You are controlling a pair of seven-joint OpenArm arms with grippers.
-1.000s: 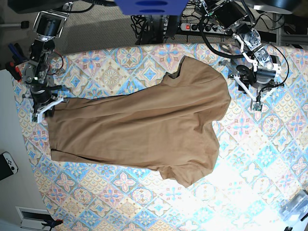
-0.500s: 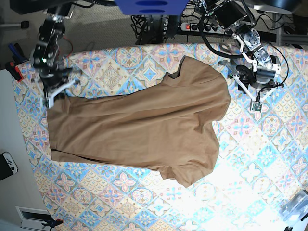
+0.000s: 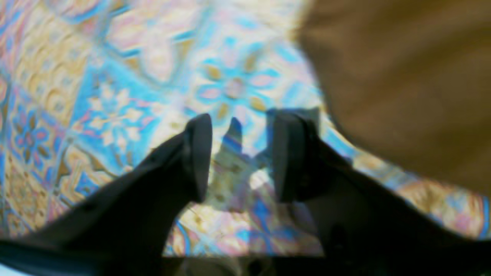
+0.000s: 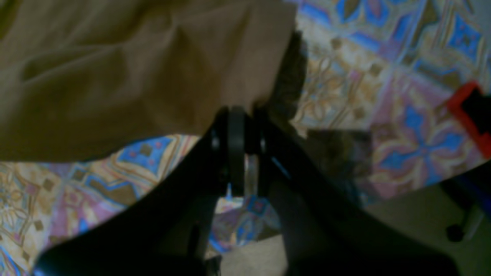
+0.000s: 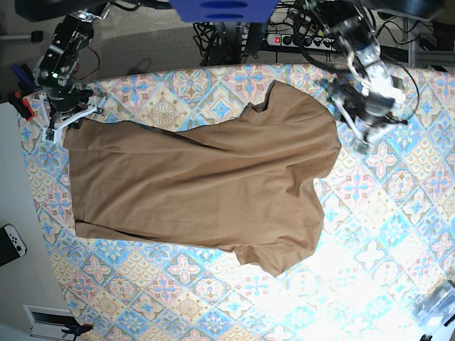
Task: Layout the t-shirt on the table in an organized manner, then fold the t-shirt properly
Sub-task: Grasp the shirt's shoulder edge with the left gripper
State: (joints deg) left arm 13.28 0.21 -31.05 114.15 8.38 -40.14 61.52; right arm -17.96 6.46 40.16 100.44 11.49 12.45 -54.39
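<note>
The t-shirt (image 5: 206, 188) lay spread over the middle of the table (image 5: 398, 234), its hem toward the left edge in the base view and its collar toward the right side. The lower sleeve was bunched and partly tucked under itself near the middle of the near side, so its outline was hard to read.

The right gripper (image 4: 242, 126) was clenched on a corner of the shirt's hem at the far-left corner of the table. In the right wrist view the cloth ran straight into the pinched jaws, and the corner itself was hidden between them. The fabric there was dim and soft-focused. At that view's right border a red object (image 4: 470, 115) was cut off — too blurred to name.

The left gripper (image 5: 366, 131) hovered over bare tablecloth near the far-right corner, just beside the shirt's shoulder, smeared by motion in the base view. The left wrist view was blurred too, yet its fingers (image 3: 197, 153) stood apart with nothing between them — released, only patterned cloth showing through the gap. The shirt filled that view's upper right, its edge indistinct.
</note>
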